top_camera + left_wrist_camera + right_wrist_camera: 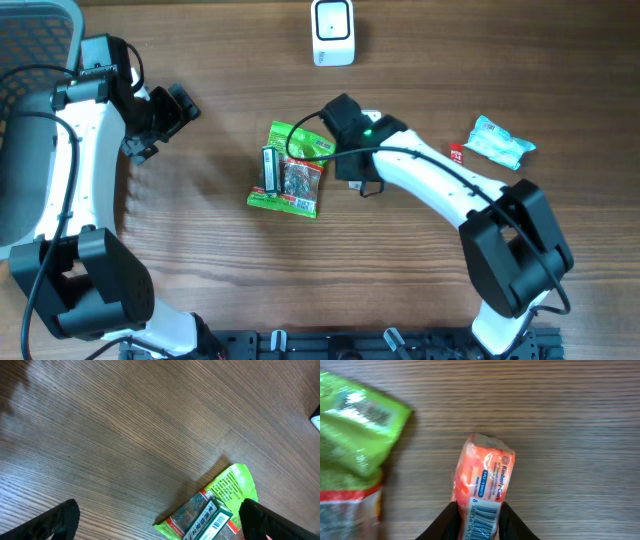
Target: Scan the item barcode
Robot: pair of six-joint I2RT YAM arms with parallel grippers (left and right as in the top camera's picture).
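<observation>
Right gripper [479, 521]: narrowed, one black finger [444, 521] against each long side of the orange packet [485, 477]. That reads as a grip on the packet. Cannot tell if the packet is on the wood or lifted clear of it.

The packet's barcode [483, 515] faces up toward the wrist camera, right between the fingers. The far end of the packet points to 12 o'clock in the wrist view.

Green snack bag [290, 172] is near table centre. In the right wrist view it lies at 9 to 10 o'clock of the orange packet, apart from it, with bare wood between. A narrow dark pack [269, 170] lies on the bag's 9 o'clock edge.

From overhead the right gripper's head sits at about 2 o'clock of the green bag and covers the orange packet.

Scanner [332, 32], white, stands at the 12 o'clock edge of the table [220, 60], well apart from the right gripper.

Left gripper [163, 122]: spread wide, nothing between the fingers. It is at 9 to 10 o'clock of the green bag, well apart, and its wrist view shows bare wood plus the bag at 5 o'clock.

Teal packet [500, 141] lies at 3 o'clock of the table, with a small red piece [457, 153] just beside it.
</observation>
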